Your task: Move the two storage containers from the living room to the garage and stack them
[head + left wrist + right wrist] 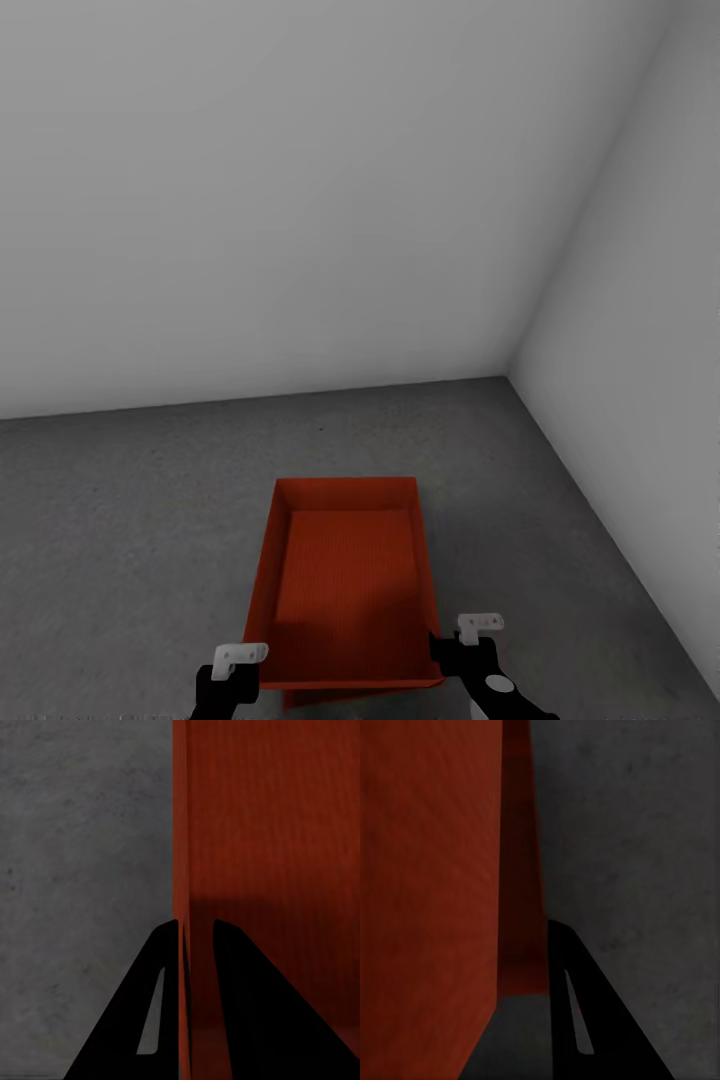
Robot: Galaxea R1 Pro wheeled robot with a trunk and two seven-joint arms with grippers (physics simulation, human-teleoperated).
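Observation:
One orange-red open-top storage container [345, 570] lies lengthwise ahead of me over the garage floor [130, 520], ribbed bottom showing. My left gripper [256, 680] is at its left wall near the front corner; in the left wrist view the two black fingers [161, 967] straddle the thin wall of the container [270, 832], not shut on it. My right gripper [442, 652] is at the right wall, with one finger [574, 1005] outside the container [427, 870] and the other hidden behind it. A darker red strip [300, 698] shows under the near edge; I cannot tell what it is.
Plain pale grey walls meet in a corner [508, 370] ahead to the right. The right-hand wall [640, 400] runs close along that side. Rough dark concrete spreads to the left and in front of the container.

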